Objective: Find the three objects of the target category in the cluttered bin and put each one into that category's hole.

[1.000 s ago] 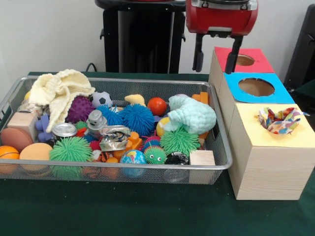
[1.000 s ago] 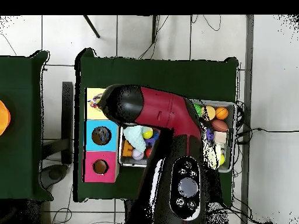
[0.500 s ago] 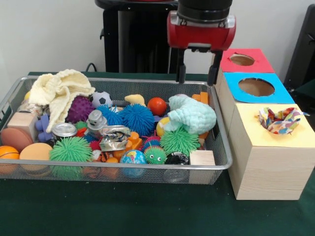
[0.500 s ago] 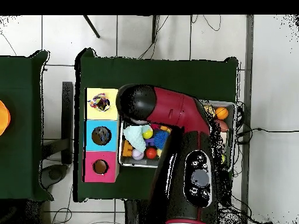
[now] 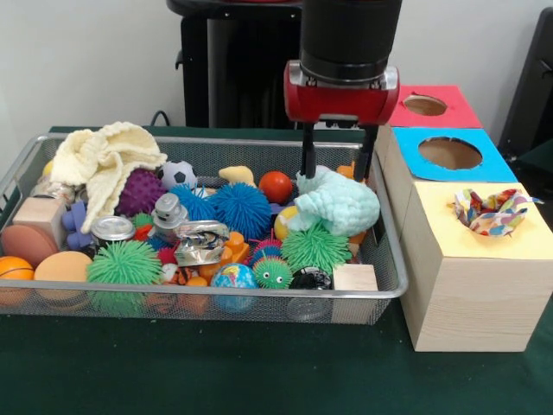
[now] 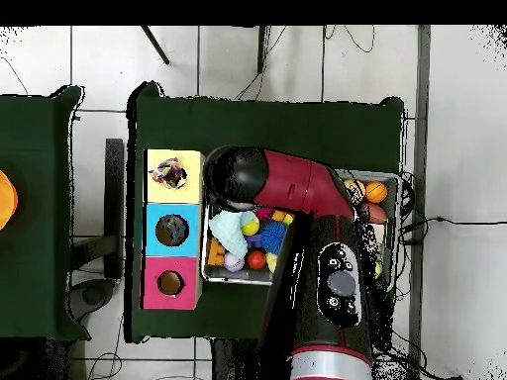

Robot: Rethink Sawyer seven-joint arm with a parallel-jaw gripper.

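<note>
Green table [image 5: 259,372]: pincer [image 5: 334,164] (spread) over cloth [image 5: 339,201].

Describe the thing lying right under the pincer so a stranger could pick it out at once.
Look in the wire mesh bin, at the end nearest the row of wooden boxes. Under the open pincer lies a pale mint knitted cloth, bunched up; unlike the spiky green ball in front, it is soft and woolly.

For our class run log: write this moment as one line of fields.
gripper: open, empty | position: just above mint cloth in bin | patterned cloth: in yellow box hole | phase: reaching for cloth
</note>
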